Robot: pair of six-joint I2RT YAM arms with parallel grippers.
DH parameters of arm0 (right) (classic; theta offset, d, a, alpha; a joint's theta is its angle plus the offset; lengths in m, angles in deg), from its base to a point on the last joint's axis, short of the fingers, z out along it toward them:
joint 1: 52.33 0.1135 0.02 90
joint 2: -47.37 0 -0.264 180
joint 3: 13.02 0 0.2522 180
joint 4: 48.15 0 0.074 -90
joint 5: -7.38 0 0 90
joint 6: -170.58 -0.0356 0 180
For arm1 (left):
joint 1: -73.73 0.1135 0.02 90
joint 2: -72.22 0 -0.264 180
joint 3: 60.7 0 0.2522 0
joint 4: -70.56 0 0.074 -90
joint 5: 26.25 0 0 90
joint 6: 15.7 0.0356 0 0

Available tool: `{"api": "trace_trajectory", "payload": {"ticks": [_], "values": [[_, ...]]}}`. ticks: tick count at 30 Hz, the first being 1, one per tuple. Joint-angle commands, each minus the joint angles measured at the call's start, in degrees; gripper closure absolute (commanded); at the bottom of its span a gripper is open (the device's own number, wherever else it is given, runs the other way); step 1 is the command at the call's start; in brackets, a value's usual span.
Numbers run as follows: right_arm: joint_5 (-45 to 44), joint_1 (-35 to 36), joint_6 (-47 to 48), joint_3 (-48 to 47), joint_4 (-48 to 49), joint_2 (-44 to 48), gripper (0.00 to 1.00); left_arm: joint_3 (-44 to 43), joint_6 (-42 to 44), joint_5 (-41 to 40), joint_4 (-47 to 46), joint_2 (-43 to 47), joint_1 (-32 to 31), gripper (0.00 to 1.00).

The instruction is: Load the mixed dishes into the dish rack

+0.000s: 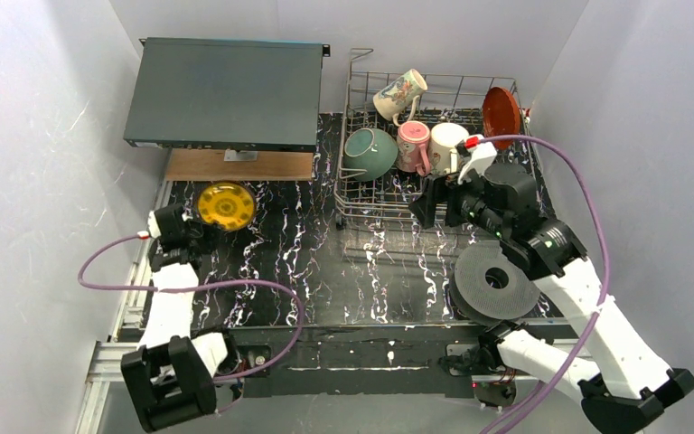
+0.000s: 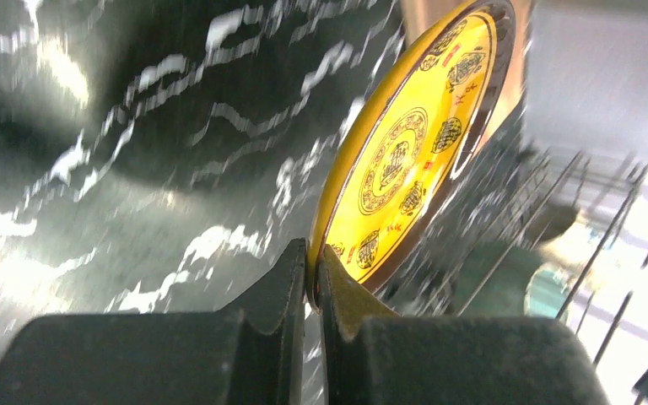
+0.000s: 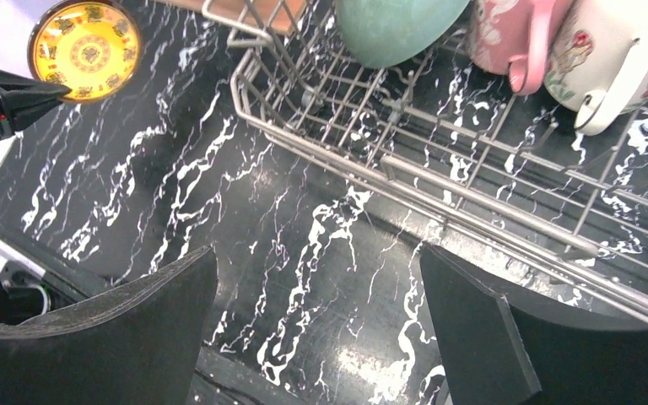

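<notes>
Yellow dish [image 2: 405,152] is gripped at its rim by L gripper [image 2: 312,274], jaws clenched on it; dish is tilted, near bench's left edge, apart from rack [image 1: 352,215]. R gripper [image 3: 316,312] is spread wide, nothing held, over bench by rack's near side. Bowl [image 1: 370,152], mugs [image 1: 414,145] & red plate [image 1: 501,116] are seen in rack.

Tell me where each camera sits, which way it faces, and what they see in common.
Top external: above the near edge, looking down on the table, dish rack, left arm and right arm.
Left wrist: on the left arm, looking along the left fingers, shut on the small yellow dish.
Right wrist: on the right arm, looking down between the open right fingers at the rack's near edge.
Shared: all three show that dish.
</notes>
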State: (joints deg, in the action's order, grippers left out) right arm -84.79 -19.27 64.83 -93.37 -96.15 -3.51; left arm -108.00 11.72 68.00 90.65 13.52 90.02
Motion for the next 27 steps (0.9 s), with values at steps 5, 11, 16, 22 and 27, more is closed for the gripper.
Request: {"api": "trace_trajectory", "payload": {"ticks": [5,11,16,22,27], "values": [[11.5,-0.1,1.8,-3.4,0.3,-7.3,0.02,3.9,18.0,27.7,9.1,16.7,-2.4,1.0],[19.8,-0.1,1.0,-6.3,-0.3,-14.0,0.02,-1.0,24.3,44.4,4.7,17.6,-8.2,1.0],[27.3,0.0,-2.7,-8.5,1.9,-18.4,0.02,-4.1,29.1,48.9,4.5,17.1,-13.2,1.0],[33.3,1.6,-7.0,-8.6,6.0,-21.3,0.03,-5.2,30.6,50.9,4.0,15.9,-17.7,1.0],[34.0,2.9,-8.0,-9.0,7.4,-22.8,0.08,-5.9,32.5,50.6,4.0,14.1,-19.9,1.0]]}}
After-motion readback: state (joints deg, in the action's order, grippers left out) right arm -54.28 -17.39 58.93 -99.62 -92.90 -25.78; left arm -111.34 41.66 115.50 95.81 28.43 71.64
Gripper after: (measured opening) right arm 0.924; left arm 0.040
